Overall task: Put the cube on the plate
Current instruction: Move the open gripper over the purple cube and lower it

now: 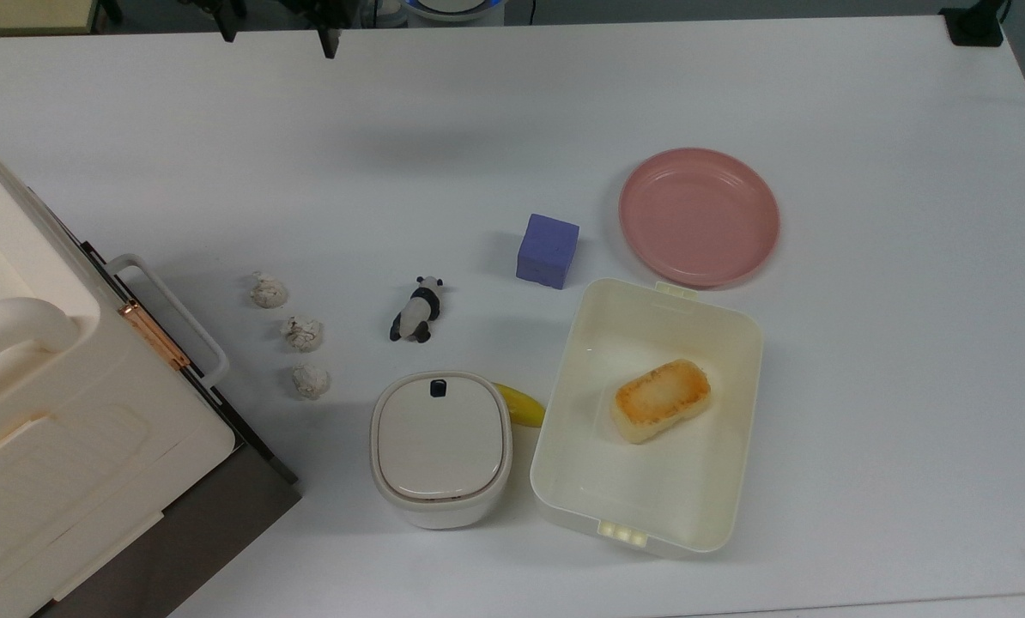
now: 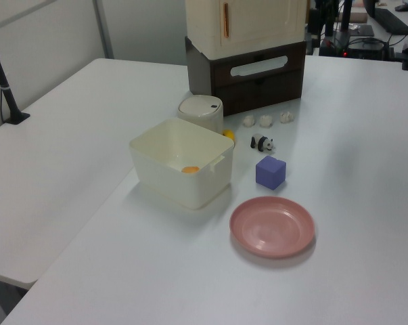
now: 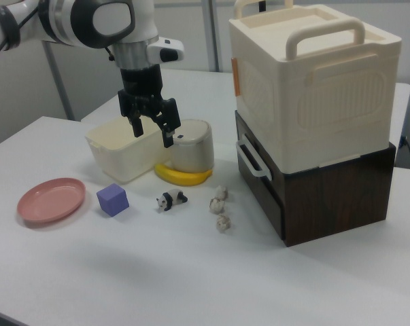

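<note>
1. Top view: the cube sits flat on the white table, turned a little so its edges run slightly off square to the table's edges. Its faces are equal, so no axis is longer.
2. The plate lies just beside the cube on the top view's right, apart from it by a narrow strip of bare table, with nothing on it.
3. Below both in the top view, the cream container holds a toasted piece of bread; its upper rim comes close to the plate's edge.
4. Open table lies above the cube and plate in the top view. On the top view's left are a toy panda, three crumpled white lumps, a lidded bin and a banana.
5. Right view: the arm hangs the gripper fingers down, well above the table — fingers spread apart, nothing between them.
</note>
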`<state>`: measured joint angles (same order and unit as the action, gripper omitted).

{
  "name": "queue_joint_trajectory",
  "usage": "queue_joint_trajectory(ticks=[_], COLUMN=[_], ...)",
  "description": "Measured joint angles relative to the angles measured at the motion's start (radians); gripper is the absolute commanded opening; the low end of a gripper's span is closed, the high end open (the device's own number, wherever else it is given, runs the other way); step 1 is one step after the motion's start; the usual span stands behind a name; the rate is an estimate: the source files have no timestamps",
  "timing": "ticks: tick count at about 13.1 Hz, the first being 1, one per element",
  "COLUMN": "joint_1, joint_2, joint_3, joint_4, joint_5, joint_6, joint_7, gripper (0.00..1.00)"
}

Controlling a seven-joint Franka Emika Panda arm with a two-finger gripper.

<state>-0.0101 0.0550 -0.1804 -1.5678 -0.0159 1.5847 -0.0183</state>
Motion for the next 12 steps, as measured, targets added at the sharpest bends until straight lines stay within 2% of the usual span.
queue_joint_trajectory(ticks=[5, 12], joint_1=[0.025, 0.085], joint_2=[0.026, 0.063], joint_3=[0.002, 0.003], joint_4=[-0.009, -0.011], joint_5=[0.0, 0.0], joint_6=[0.0, 0.0], joint_7=[-0.067, -0.072], gripper=[1.0, 1.0])
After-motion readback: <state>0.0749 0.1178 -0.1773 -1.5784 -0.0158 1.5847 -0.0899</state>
